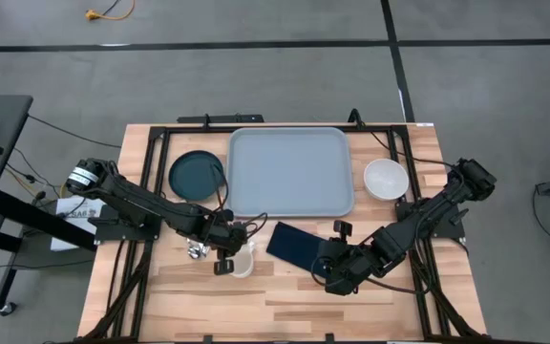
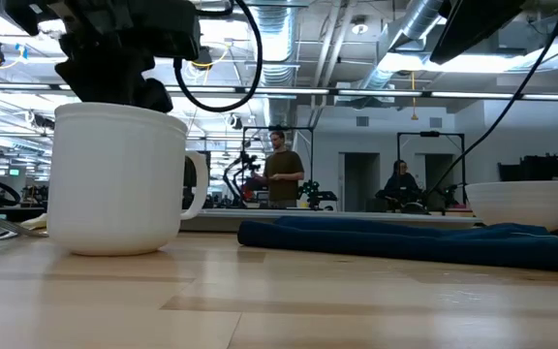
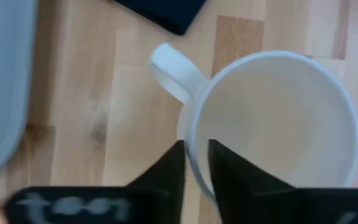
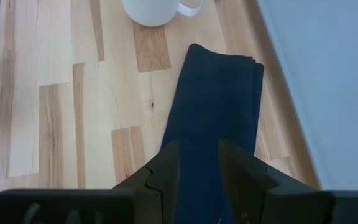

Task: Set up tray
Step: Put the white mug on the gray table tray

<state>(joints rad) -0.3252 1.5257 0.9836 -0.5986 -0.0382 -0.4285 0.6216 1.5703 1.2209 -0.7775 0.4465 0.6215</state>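
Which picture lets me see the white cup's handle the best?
The left wrist view: the white cup fills it from above, its handle sticking out toward the dark napkin. The low view shows the cup side-on, its handle sticking out to the right. The right wrist view shows only its edge, and the high view mostly hides it under the left tool.

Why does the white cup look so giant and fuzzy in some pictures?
In the low view the mug stands close to the camera, so it looms large; in the left wrist view the mug and the left gripper straddling its rim are blurred, too near to focus.
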